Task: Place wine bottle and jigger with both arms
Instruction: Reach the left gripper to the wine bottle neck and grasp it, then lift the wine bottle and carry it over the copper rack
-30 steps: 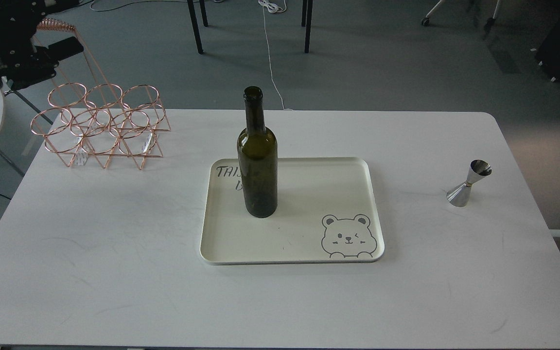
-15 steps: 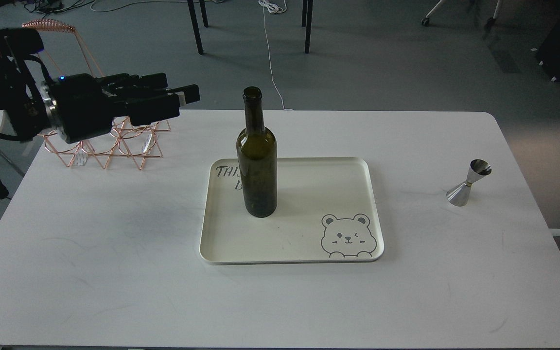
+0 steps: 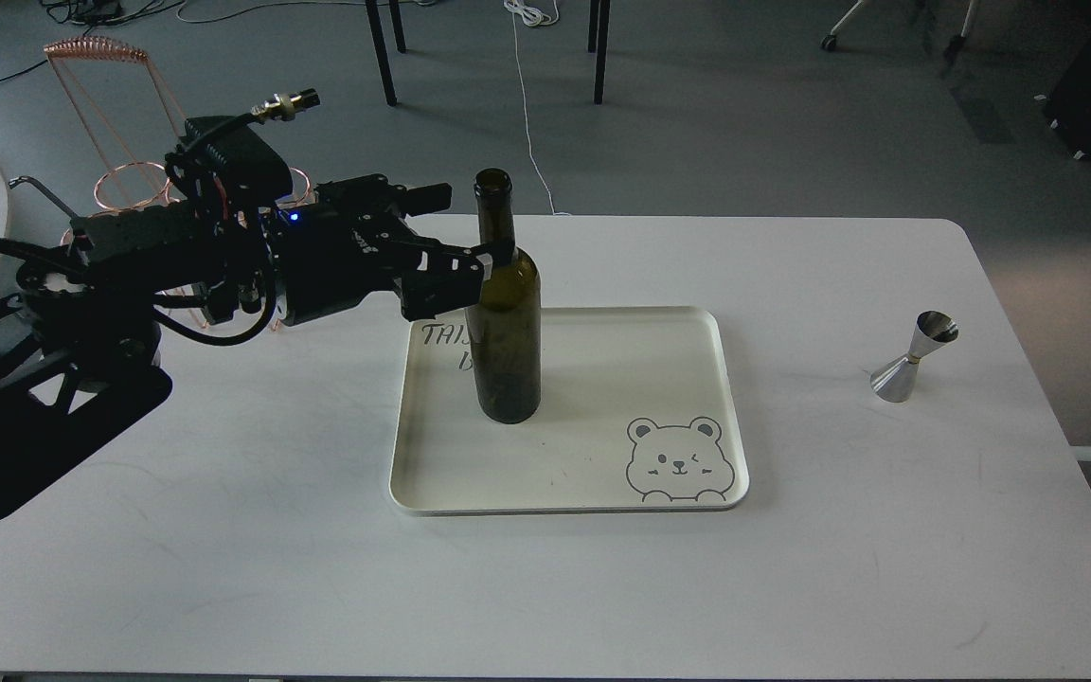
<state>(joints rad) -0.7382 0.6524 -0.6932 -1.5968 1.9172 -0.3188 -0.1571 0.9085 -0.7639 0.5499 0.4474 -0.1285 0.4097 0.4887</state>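
The wine bottle (image 3: 506,341), dark olive green and without a label, stands upright on the left part of a cream tray (image 3: 602,398) with a bear drawing. My left gripper (image 3: 451,242) comes in from the left and is open, right against the bottle's left side at shoulder and neck height. Its near finger (image 3: 441,282) overlaps the bottle's shoulder edge; I cannot tell whether it touches. The jigger (image 3: 913,357), shiny steel and hourglass-shaped, stands on the white table (image 3: 223,530) at the far right. My right gripper is out of view.
A copper wire bottle rack (image 3: 119,185) stands at the table's back left corner, mostly hidden behind my left arm. Chair and table legs (image 3: 380,52) stand on the floor beyond the table's far edge.
My left arm has swung in from the far left over the rack and reached right, bringing its open gripper up to the bottle. The bottle and the jigger have not moved.
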